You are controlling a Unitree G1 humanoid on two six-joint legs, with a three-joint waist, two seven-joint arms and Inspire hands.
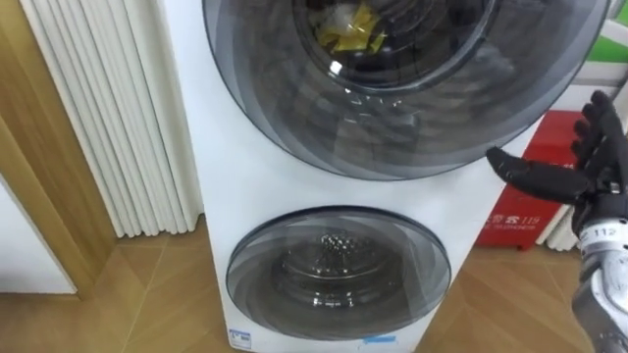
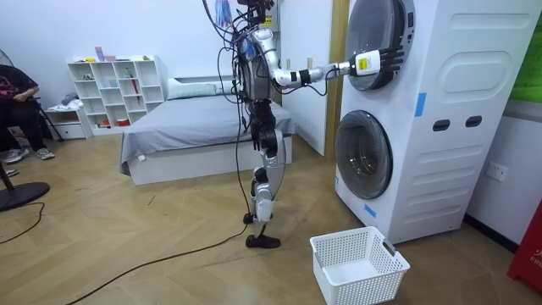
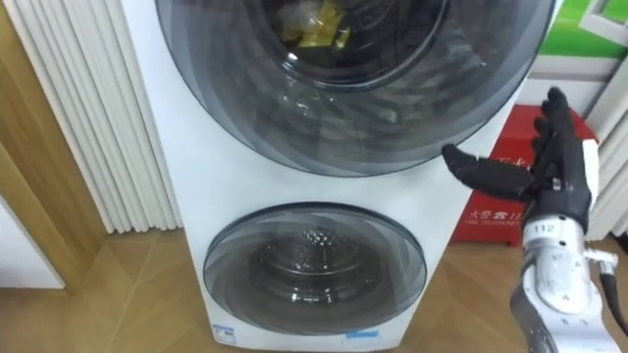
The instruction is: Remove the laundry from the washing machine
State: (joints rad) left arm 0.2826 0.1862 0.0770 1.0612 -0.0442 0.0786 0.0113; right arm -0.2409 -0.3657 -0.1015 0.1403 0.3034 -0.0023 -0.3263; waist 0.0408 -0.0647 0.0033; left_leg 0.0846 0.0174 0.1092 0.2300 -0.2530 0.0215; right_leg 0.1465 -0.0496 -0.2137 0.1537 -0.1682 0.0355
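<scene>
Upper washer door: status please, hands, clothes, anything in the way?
Right hand open beside upper door. Yellow item inside, behind glass. Door shut, blocks reach.

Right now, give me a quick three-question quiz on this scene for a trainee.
1. True or false: the upper door is open.
2. The right hand beside that door is: A) open, B) shut on cloth, C) shut on a handle.
3. Fill in: the cloth seen through the upper door is ____ in colour.

Key: 1 false, the door is closed; 2 A; 3 yellow.
</scene>
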